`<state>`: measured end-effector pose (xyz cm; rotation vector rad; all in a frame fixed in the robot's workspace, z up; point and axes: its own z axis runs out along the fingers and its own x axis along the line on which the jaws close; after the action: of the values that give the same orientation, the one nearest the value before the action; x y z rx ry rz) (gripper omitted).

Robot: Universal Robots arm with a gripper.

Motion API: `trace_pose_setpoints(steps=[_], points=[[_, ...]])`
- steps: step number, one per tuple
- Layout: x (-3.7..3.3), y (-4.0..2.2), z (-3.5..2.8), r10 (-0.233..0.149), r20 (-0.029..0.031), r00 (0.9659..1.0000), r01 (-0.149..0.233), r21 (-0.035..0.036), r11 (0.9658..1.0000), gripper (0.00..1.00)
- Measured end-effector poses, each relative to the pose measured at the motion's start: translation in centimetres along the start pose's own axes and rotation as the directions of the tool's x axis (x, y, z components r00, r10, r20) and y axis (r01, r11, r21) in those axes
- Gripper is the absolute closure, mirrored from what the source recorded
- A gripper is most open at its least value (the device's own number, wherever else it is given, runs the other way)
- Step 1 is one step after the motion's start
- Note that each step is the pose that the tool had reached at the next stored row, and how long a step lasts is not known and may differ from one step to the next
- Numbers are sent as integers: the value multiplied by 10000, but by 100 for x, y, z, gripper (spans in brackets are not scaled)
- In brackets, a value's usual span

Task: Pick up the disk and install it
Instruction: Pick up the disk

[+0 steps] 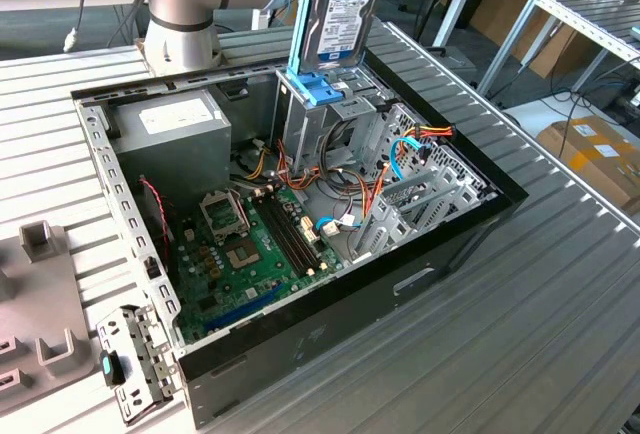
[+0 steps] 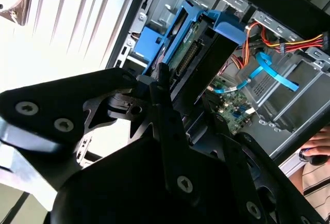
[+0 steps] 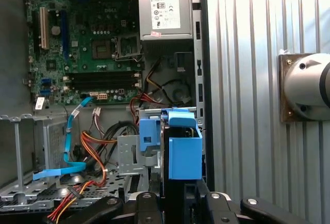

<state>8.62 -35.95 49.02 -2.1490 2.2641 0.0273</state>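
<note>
As the arm's claw [image 2: 188, 105] clenched the disk [image 1: 338, 14] from above, the drive hung upright over the open computer case [image 1: 330, 329]. Its labelled face was turned toward the exterior camera, and a bright blue rail ran down the left long edge. Its lower end met the blue clip [image 1: 322, 89] capping the tall grey bay [image 1: 300, 129] near the case's far wall. Whether that end had entered the bay, I could not tell.

Seen in the second wrist view, the black fingers [image 2: 166, 113] pressed against the drive's flanks, with its green circuit-board side and connector edge showing between them. In the first wrist view the drive appeared edge-on, a blue end tab [image 3: 184, 152] jutting just beside the bay's metal frame.

The case lay on its side on a slatted metal table [image 1: 520, 334], its panel off. A grey power supply [image 1: 175, 134] sat in the far corner at the exterior view's left, with the green motherboard [image 1: 250, 244] on the floor of the case nearer the camera. A thin blue cable [image 1: 400, 159] curved beside a bundle of orange, red and yellow wires [image 1: 435, 134] close to the drive cages at the exterior view's right.

The arm's base [image 1: 180, 4] stood on the table behind the case. A cardboard box [image 1: 595, 149] rested on the floor well apart at the exterior view's right. A person's hand [image 2: 317, 149] showed beyond the case's rim in the second wrist view.
</note>
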Motion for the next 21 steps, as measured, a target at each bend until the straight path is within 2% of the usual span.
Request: trace_pose_setpoints(steps=[3,10,16,19,21], points=[[-6,-108,1,-1,1,10000,1,1,10000,65],[7,-112,-1,0,-1,10000,0,0,10000,65],[155,-120,-4,0,0,10000,0,0,10000,65],[297,-127,-8,0,0,10000,0,0,10000,65],[350,-130,-9,0,0,10000,0,0,10000,65]])
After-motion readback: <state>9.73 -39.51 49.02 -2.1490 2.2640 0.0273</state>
